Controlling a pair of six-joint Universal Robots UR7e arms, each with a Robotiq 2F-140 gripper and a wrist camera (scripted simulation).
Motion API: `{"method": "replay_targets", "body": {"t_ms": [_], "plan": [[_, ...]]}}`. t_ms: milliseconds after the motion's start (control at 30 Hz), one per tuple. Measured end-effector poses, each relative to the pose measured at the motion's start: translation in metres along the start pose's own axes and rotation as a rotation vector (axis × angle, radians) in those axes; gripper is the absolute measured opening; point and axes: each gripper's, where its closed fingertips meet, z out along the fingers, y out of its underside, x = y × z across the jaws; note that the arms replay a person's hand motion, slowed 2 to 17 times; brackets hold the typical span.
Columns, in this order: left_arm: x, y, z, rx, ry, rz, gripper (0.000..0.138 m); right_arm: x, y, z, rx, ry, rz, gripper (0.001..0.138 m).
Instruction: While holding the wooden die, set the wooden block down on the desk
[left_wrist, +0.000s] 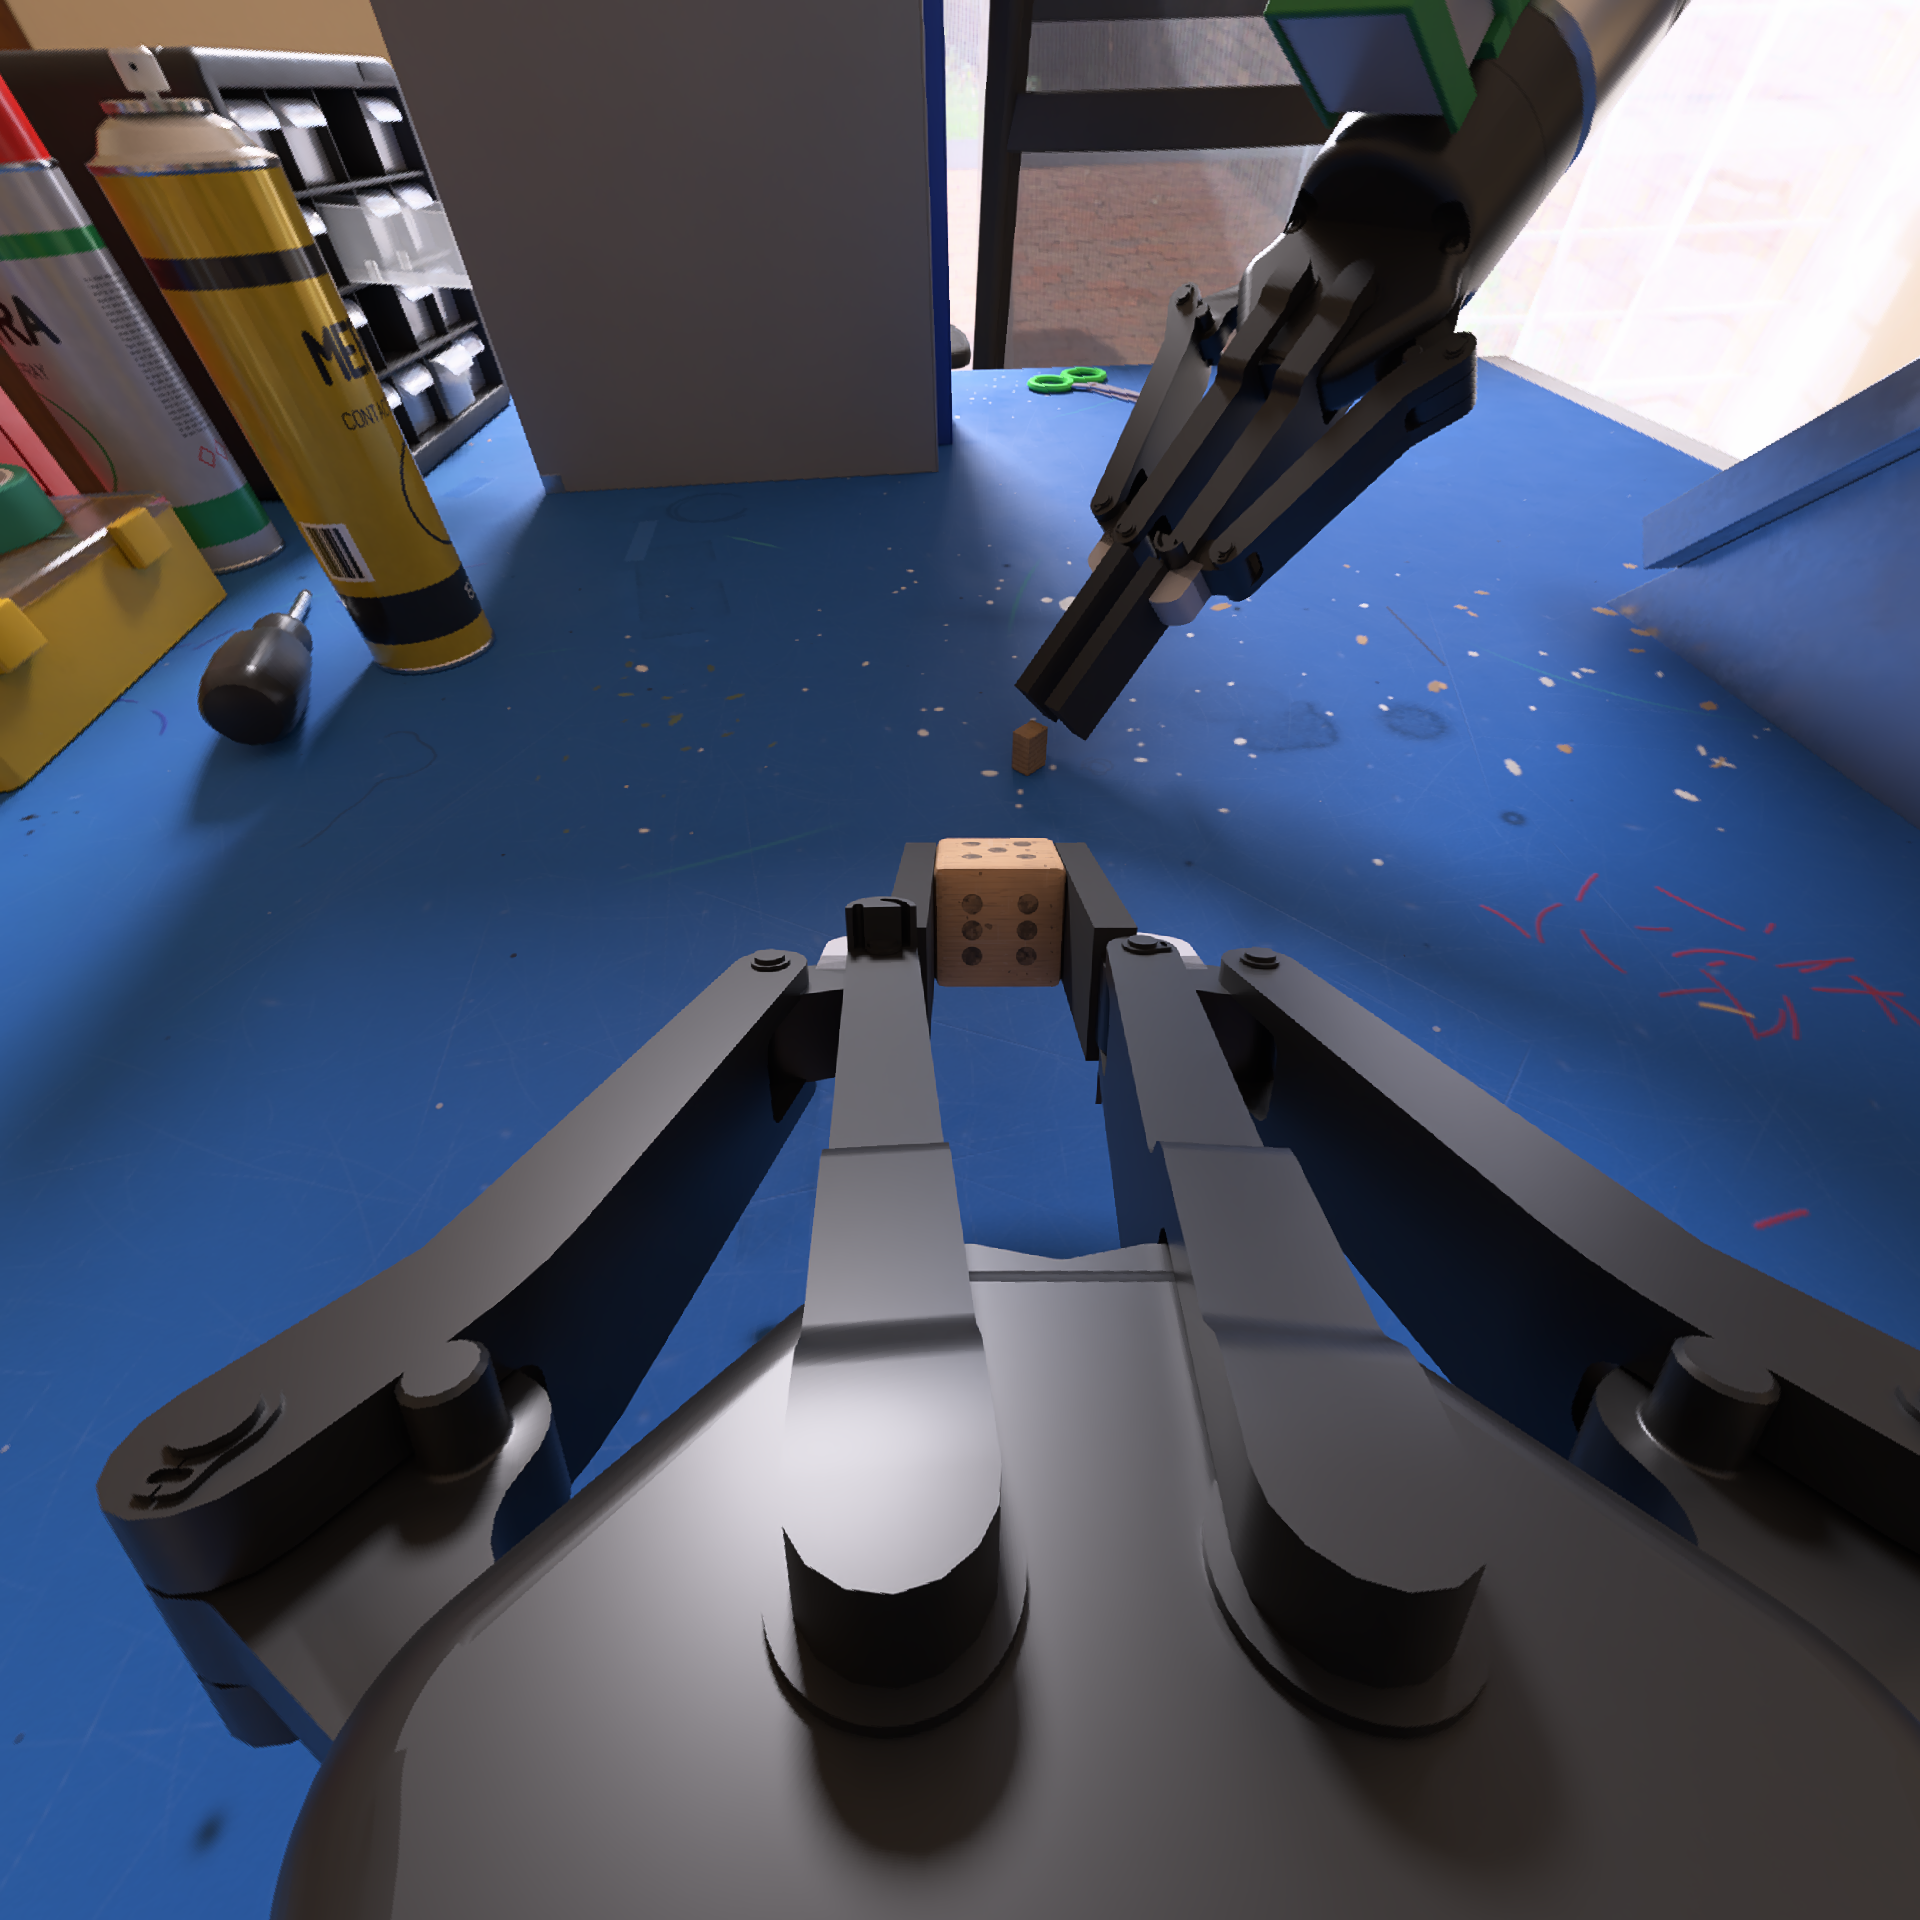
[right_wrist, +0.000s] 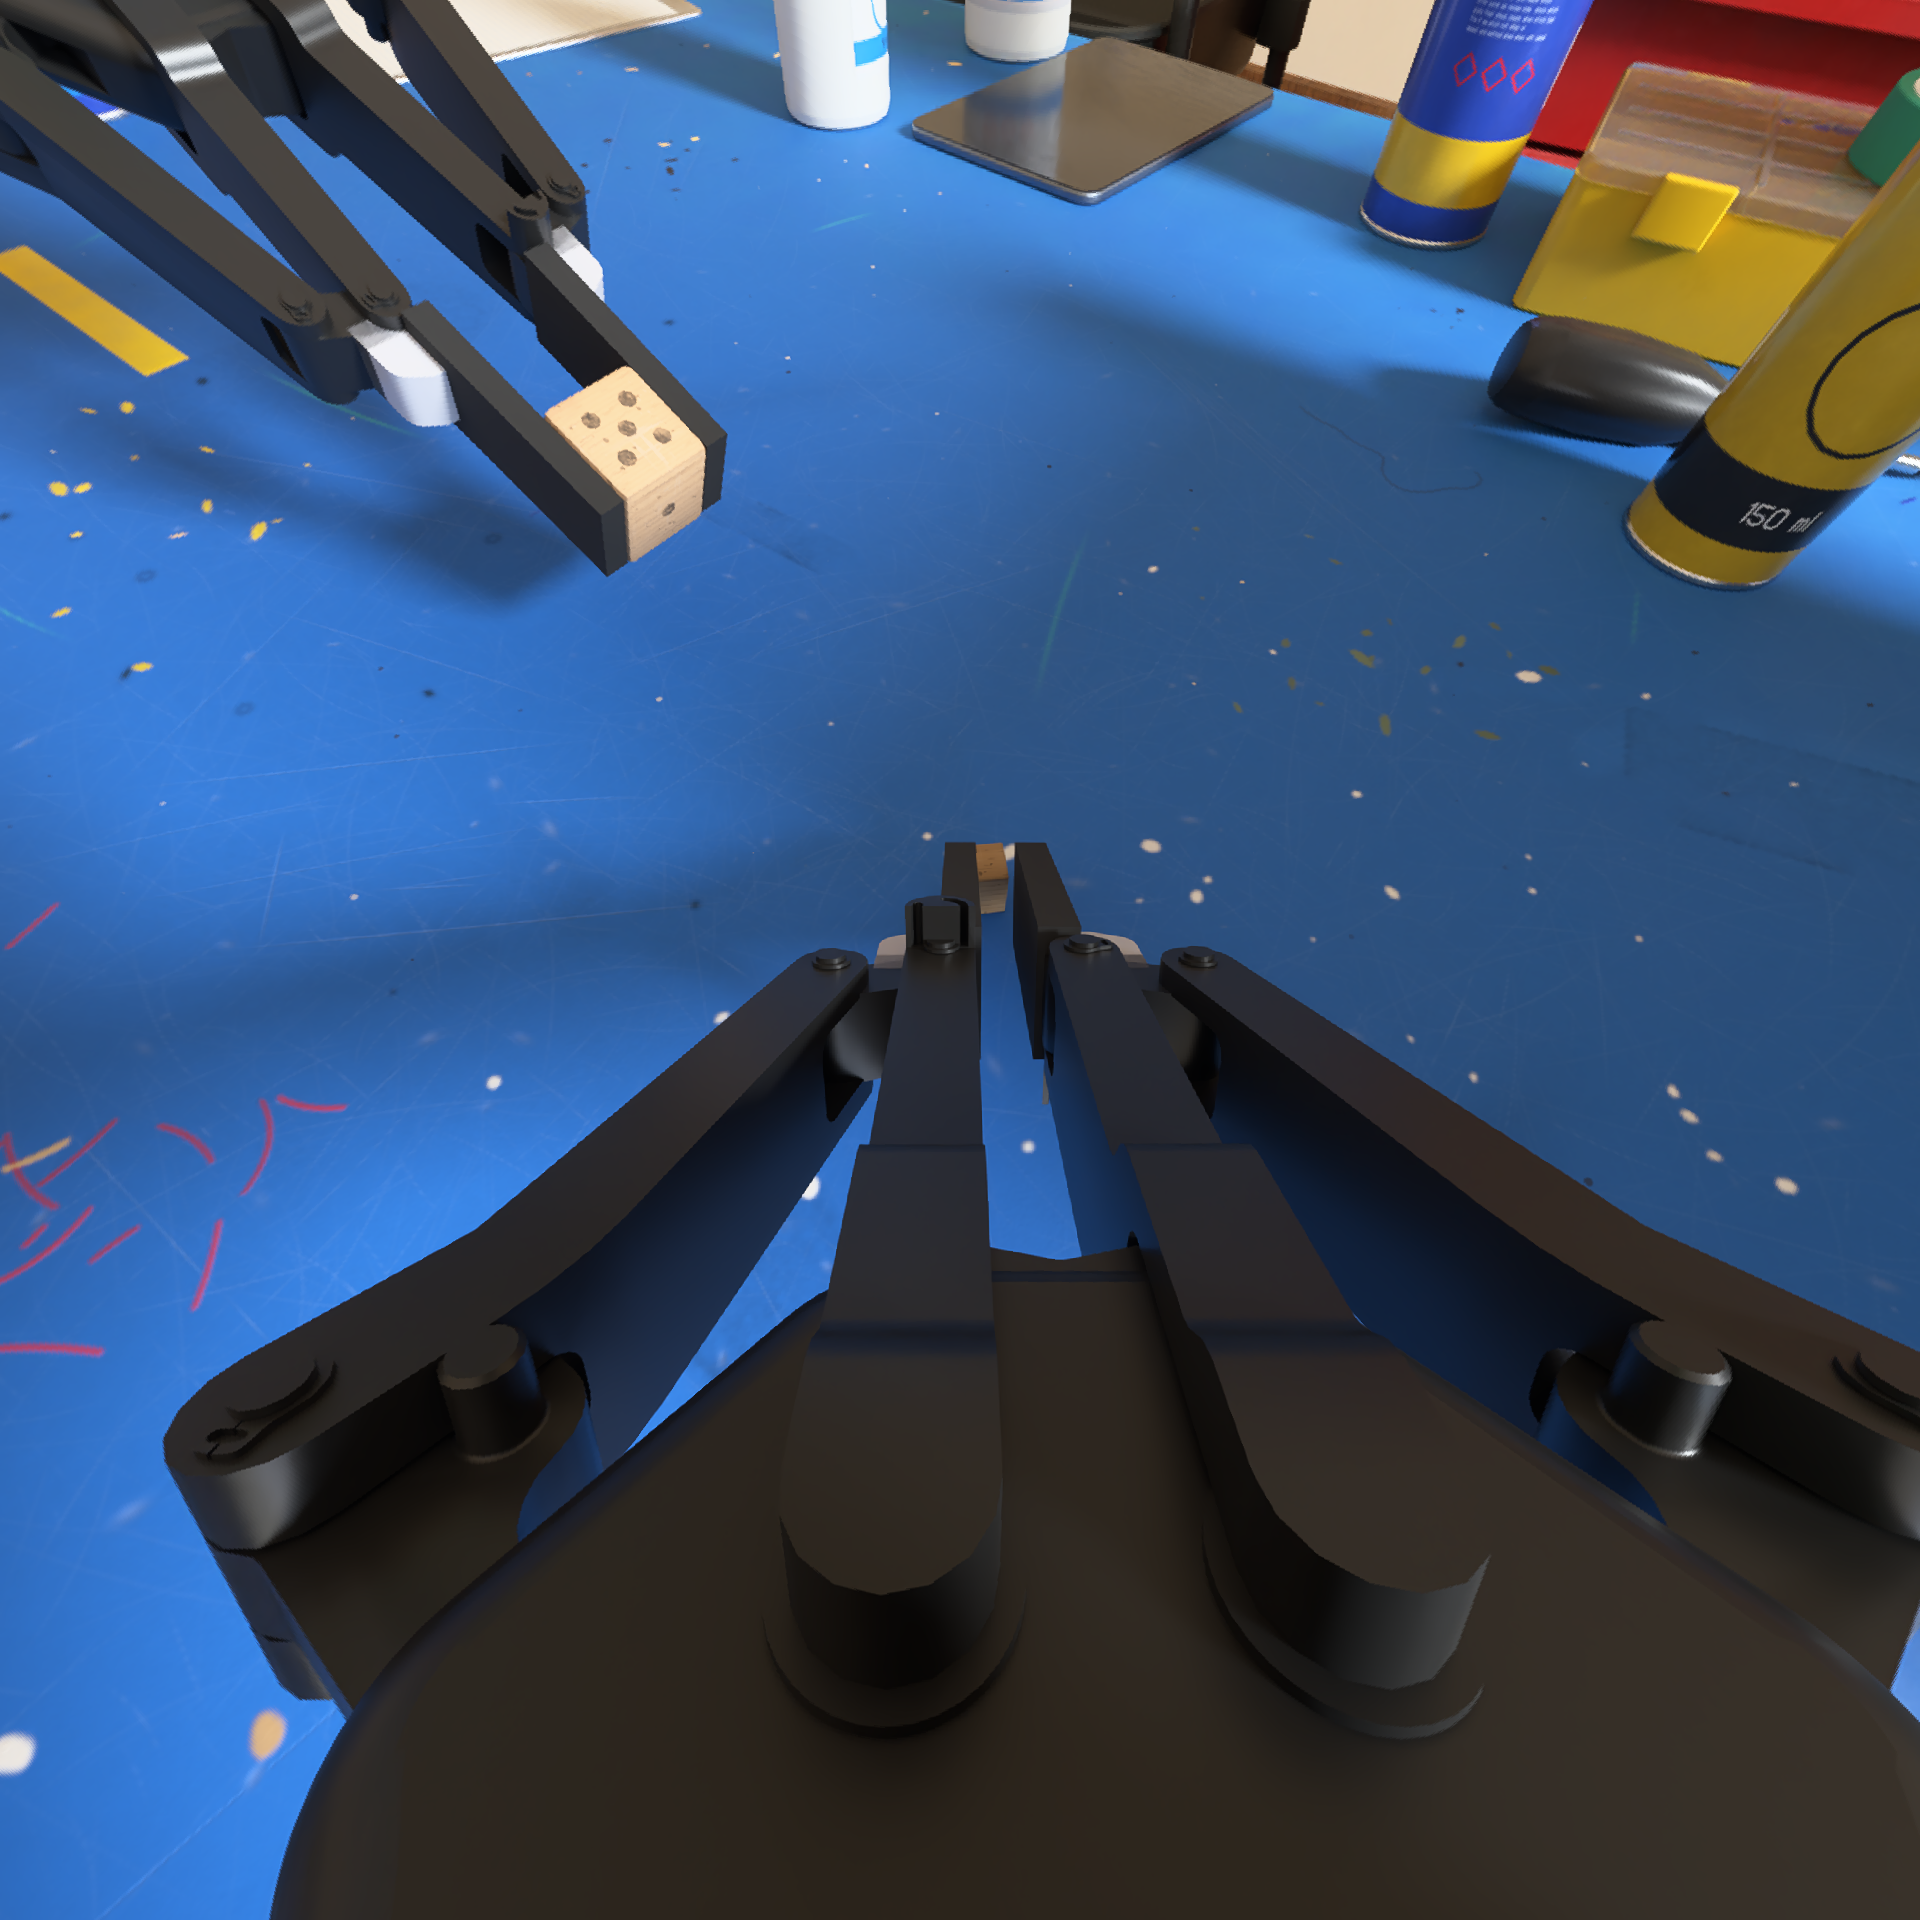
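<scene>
My left gripper is shut on the wooden die and holds it above the blue desk. It also shows in the right wrist view, with the die between its pads. The small wooden block stands on the desk. My right gripper hovers just above and right of it, and does not appear to touch it. In the right wrist view the block shows in the narrow gap at my right gripper's tips. The jaws stand slightly wider than the block.
At the left stand a yellow spray can, a silver can, a yellow box and a black knob tool. A grey panel and green scissors lie behind. A metal plate lies far off.
</scene>
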Motion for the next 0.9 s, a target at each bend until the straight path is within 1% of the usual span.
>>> {"method": "replay_targets", "body": {"t_ms": [167, 333, 633, 900], "plan": [[0.0004, 0.0001, 0.0000, -0.001, 0.001, 0.003, 0.030, -0.0036, 0.0005, -0.0017, 0.002, -0.022, 0.018, 0.011], [0.0008, 0.0002, 0.0001, -0.002, 0.001, 0.008, 0.030, -0.0049, 0.0031, -0.0019, -0.011, -0.029, 0.035, 0.012], [0.0019, 0.0005, 0.0005, -0.005, 0.004, 0.016, 0.030, -0.0049, 0.0053, -0.0011, -0.046, 0.000, 0.065, 0.013], [0.0025, 0.0006, 0.0006, -0.007, 0.006, 0.021, 0.030, -0.0027, 0.0084, 0.0000, -0.082, 0.052, 0.109, 0.015]]}}
